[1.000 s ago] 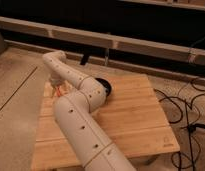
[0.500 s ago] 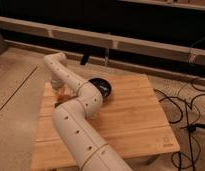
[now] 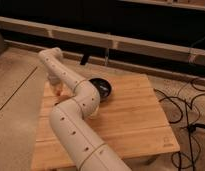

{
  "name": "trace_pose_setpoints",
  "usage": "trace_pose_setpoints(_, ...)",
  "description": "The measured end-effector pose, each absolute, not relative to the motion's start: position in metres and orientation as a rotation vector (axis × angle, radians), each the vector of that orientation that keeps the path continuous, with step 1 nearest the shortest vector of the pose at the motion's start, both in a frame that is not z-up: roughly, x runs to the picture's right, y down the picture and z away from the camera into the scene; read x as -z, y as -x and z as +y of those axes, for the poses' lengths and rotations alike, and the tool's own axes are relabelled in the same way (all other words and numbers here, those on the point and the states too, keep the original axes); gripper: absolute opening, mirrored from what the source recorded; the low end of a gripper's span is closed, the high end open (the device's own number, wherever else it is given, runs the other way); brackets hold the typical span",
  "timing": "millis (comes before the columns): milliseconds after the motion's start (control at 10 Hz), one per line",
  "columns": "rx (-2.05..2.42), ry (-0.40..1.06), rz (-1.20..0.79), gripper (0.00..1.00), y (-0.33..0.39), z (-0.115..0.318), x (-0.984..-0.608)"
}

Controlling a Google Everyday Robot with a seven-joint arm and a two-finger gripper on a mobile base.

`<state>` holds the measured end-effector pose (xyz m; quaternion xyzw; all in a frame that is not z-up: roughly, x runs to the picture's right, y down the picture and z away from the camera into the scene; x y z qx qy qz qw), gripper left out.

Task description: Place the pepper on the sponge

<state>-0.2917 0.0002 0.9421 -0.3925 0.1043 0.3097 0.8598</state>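
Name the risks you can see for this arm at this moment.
The gripper is down at the wooden table's left edge, so anything released there could roll off. The arm hides the surface beside it, so the target spot cannot be checked. The arm's elbow lies close to the black bowl and might nudge it.

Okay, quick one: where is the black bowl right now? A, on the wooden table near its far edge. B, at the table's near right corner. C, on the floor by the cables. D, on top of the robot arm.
A: the black bowl sits on the wooden table near its far edge, just right of the arm, while the gripper hangs over the table's far-left part.
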Motion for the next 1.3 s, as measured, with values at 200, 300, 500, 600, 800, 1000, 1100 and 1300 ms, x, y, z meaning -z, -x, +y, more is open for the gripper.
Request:
trace_pose_setpoints(200, -0.619, 0.828, 0.219, 0.0, 0.2958, -0.0015, -0.9335)
trace_pose_setpoints(300, -0.609, 0.833, 0.223, 0.0, 0.2964, -0.0004, -0.9307)
trace_pose_setpoints(500, -0.608, 0.833, 0.223, 0.0, 0.2962, -0.0003, -0.9307)
trace_pose_setpoints(600, -0.609, 0.834, 0.223, 0.0, 0.2962, -0.0003, -0.9307)
trace_pose_setpoints(800, -0.608, 0.834, 0.223, 0.0, 0.2964, -0.0001, -0.9306)
trace_pose_setpoints(1000, -0.608, 0.834, 0.223, 0.0, 0.2964, -0.0001, -0.9307)
trace_pose_setpoints(1100, -0.608, 0.834, 0.223, 0.0, 0.2964, -0.0001, -0.9307)
trace_pose_setpoints(1300, -0.608, 0.834, 0.223, 0.0, 0.2964, -0.0001, -0.9307)
